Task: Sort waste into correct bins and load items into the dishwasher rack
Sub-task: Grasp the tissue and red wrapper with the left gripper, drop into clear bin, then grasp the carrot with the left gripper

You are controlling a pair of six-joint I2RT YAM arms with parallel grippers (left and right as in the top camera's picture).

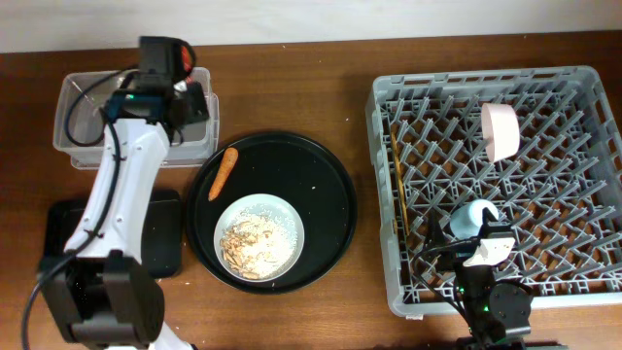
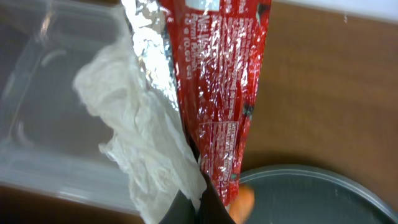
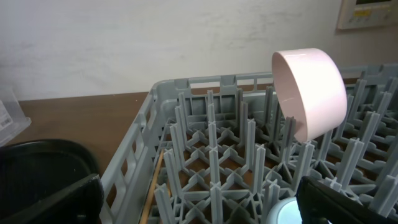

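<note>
Near right, the right gripper (image 3: 199,208) hangs spread over the dishwasher rack (image 1: 583,282) with the light-blue cup (image 1: 473,216) just below it; chopsticks (image 1: 397,194) and pale dish (image 1: 500,130) sit in the rack. Mid-table, the white bowl (image 1: 259,236) of food scraps (image 1: 249,245) and the carrot piece (image 1: 223,172) lie on the round black tray (image 1: 330,194). Far left, the left gripper (image 2: 198,211) pinches the red wrapper (image 2: 224,81) and napkin (image 2: 143,137) at the clear tub (image 1: 78,117)'s right edge. This looks like the trash-drop step, and the next move is probably the release over the tub.

we see a dark brown wooden table (image 1: 292,87) whose far edge meets a plain white wall (image 3: 124,43); a pale panel (image 3: 368,12) is mounted on it, evenly lit.
</note>
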